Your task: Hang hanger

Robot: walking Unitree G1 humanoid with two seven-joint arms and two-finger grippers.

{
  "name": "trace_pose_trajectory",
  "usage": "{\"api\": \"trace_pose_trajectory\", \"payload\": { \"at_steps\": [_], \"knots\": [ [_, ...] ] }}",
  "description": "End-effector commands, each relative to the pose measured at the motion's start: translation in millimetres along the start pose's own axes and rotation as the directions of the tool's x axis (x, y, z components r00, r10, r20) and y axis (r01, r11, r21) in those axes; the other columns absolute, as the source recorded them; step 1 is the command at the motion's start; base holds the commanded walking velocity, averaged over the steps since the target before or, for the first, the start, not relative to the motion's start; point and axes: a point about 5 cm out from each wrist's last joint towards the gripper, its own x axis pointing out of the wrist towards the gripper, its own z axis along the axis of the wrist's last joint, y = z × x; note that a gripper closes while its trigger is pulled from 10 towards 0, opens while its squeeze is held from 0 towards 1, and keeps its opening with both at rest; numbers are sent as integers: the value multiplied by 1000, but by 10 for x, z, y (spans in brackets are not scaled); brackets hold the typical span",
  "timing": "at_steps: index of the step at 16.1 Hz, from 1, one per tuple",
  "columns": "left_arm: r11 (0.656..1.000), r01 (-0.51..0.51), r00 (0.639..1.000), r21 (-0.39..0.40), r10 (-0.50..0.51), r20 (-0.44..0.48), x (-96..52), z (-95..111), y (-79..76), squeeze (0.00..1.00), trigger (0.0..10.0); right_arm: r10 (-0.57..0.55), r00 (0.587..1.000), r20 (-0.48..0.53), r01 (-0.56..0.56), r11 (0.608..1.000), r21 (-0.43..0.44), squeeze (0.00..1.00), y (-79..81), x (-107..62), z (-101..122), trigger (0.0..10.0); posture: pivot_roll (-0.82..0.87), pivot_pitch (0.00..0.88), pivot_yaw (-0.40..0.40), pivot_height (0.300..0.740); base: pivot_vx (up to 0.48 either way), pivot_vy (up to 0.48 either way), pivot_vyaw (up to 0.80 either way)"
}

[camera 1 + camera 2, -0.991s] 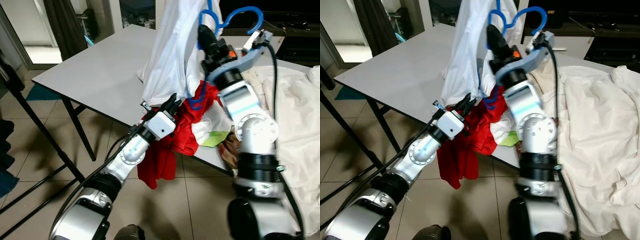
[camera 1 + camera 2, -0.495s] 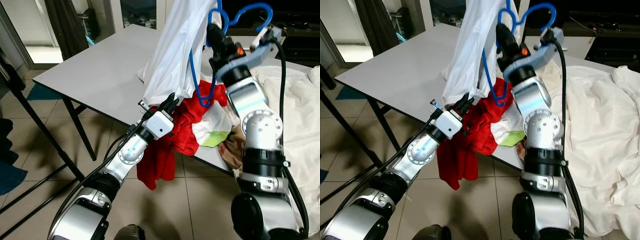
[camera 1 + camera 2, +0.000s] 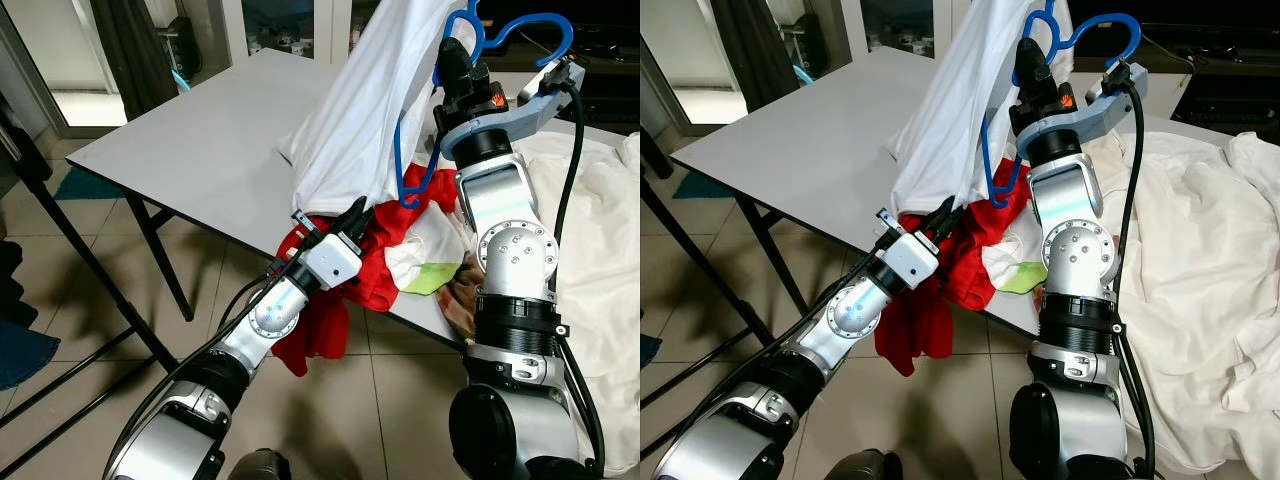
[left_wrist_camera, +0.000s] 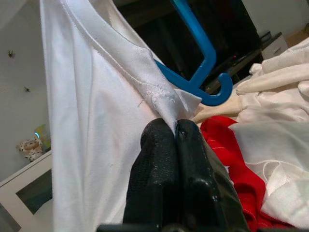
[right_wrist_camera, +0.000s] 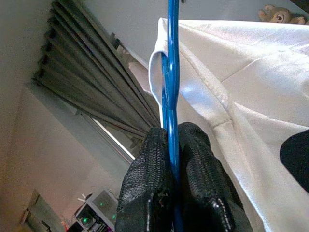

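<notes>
A blue plastic hanger (image 3: 500, 35) is raised above the table's right part, with a white shirt (image 3: 365, 130) draped from it. My right gripper (image 3: 455, 72) is shut on the hanger's thin blue bar (image 5: 170, 72), just under its curved top. My left gripper (image 3: 362, 212) is lower, at the shirt's neckline, shut on a fold of the white cloth (image 4: 166, 104). The shirt stretches tilted between the two grippers. The hanger's lower blue loop (image 3: 995, 175) hangs beside the shirt.
A grey table (image 3: 200, 140) runs to the left, its black legs (image 3: 160, 260) on a tiled floor. A red garment (image 3: 330, 310) spills over the table's front edge under my left gripper. White and cream laundry (image 3: 1200, 260) is heaped to the right. Dark curtains (image 3: 130, 50) hang at the back left.
My right arm has moved the hanger slightly to the right, pulling the white shirt taut. My left gripper has kept its hold on the neckline and shifted slightly right.
</notes>
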Motion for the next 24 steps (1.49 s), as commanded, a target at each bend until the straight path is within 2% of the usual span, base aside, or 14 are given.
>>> {"api": "trace_pose_trajectory", "payload": {
  "at_steps": [1,2,3,4,6,12,15,18,20,22,24],
  "knots": [
    [999,34,999,16,-34,-8,-44,-23,-47,0,0,59,998,23,-59,998,-11,0,137,79,72,6000,134,0,13,740,0,0,0],
    [999,43,999,26,-42,-12,-56,-32,-49,0,0,63,998,18,-63,998,-13,0,141,92,82,7882,134,0,13,740,0,0,0],
    [999,45,999,30,-45,-13,-62,-36,-50,0,0,65,998,16,-65,998,-13,0,144,97,84,7882,134,0,13,740,0,0,0],
    [998,52,999,34,-51,-16,-73,-44,-55,0,0,62,998,13,-62,998,-3,0,142,106,87,9098,135,0,13,740,0,0,0],
    [997,68,998,42,-67,-18,-87,-50,-89,0,0,45,999,4,-45,999,8,0,125,108,60,10000,134,0,13,740,0,0,0],
    [994,99,995,43,-99,-9,-52,-23,-174,0,0,-37,999,34,37,999,25,0,62,126,29,10000,130,0,13,740,0,0,0],
    [992,119,993,42,-119,2,-20,2,-219,0,0,-128,986,104,126,992,25,0,-52,130,127,10000,127,0,14,740,0,0,0],
    [995,93,995,21,-93,23,29,48,-206,0,0,-143,983,118,141,990,21,0,-60,120,139,10000,127,0,14,740,0,0,0],
    [998,60,997,7,-61,46,128,109,-141,0,0,-173,978,113,169,985,45,0,-76,68,39,10000,125,0,13,740,0,0,0],
    [997,74,996,15,-75,45,155,110,-151,0,0,-224,965,135,210,972,110,0,-103,41,11,9686,121,0,15,740,0,0,0],
    [997,76,996,13,-76,48,163,115,-155,0,0,-227,962,150,210,970,119,0,-97,43,42,10000,115,0,17,740,0,0,0]
  ]
}}
